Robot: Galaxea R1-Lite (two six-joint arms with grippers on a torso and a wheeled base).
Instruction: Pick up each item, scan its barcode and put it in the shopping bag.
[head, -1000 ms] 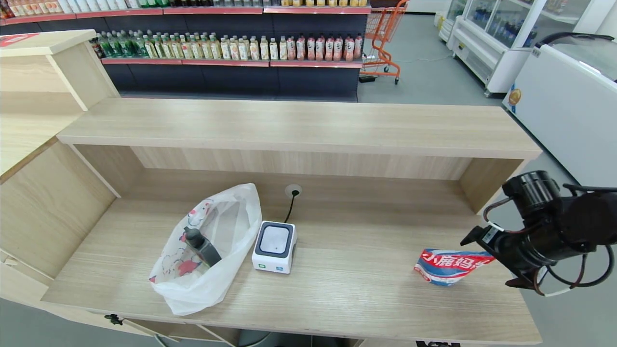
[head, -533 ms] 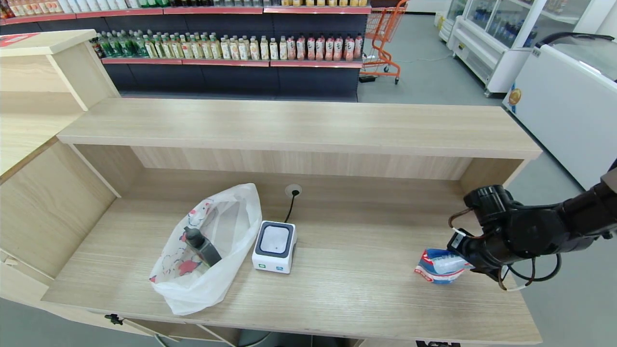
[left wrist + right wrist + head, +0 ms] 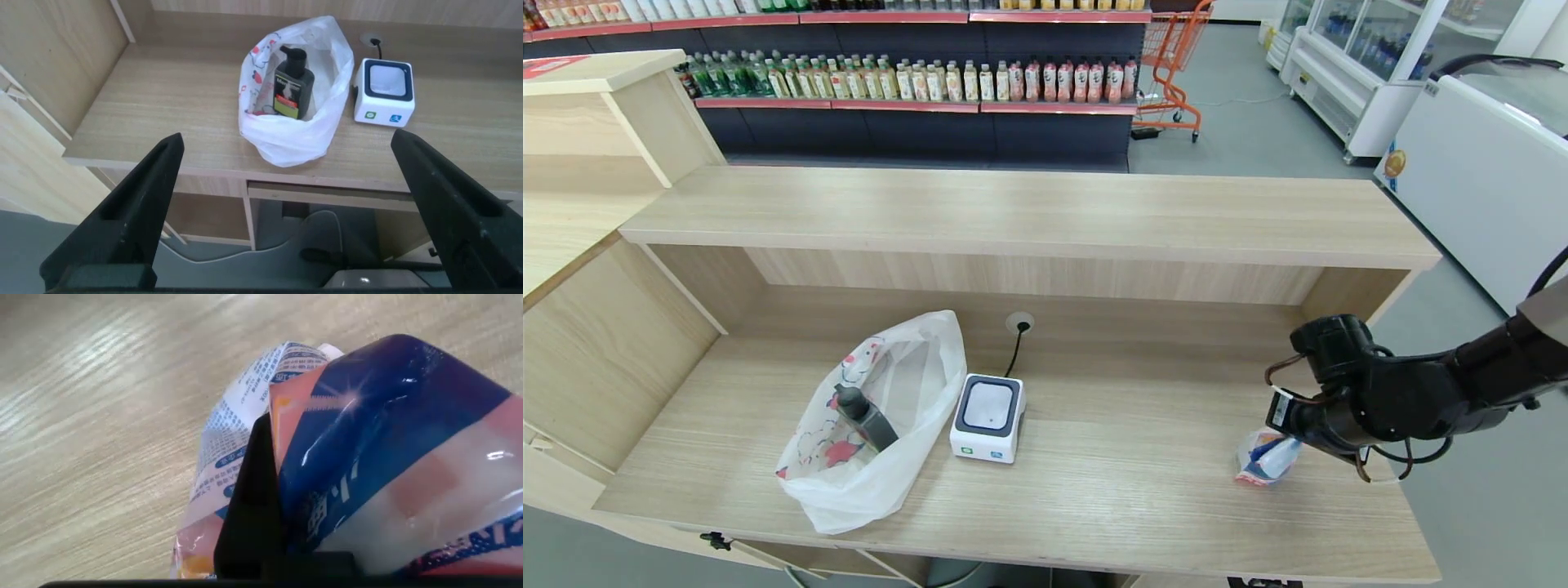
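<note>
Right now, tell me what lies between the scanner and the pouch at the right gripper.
Nothing: the head view shows only bare wooden counter between scanner and pouch.

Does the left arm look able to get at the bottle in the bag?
Probably yes: the left fingers stand open in front of the counter, the bag gapes upward, the bottle lies uncovered inside, and nothing stands between them.

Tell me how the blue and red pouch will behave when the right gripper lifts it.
Probably floppy: the pouch bulges and creases where the right gripper presses it. Its glossy film shines, so it may slip. It looks puffy, so it is likely light for its size.
</note>
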